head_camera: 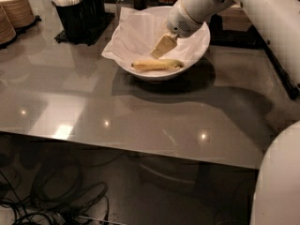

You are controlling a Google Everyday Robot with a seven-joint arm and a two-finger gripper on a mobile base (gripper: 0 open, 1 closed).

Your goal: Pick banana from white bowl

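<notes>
hovering gripper (156, 54) just over banana (154, 65) in white bowl (200, 43), glossy grey table (140, 114), grip unreadable

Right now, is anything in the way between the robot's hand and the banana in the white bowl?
No, nothing visible. The robot's hand hangs inside the big round white bowl, just above the curved yellow banana, which lies bare on the crinkled white paper lining. Only air is between them.
</notes>
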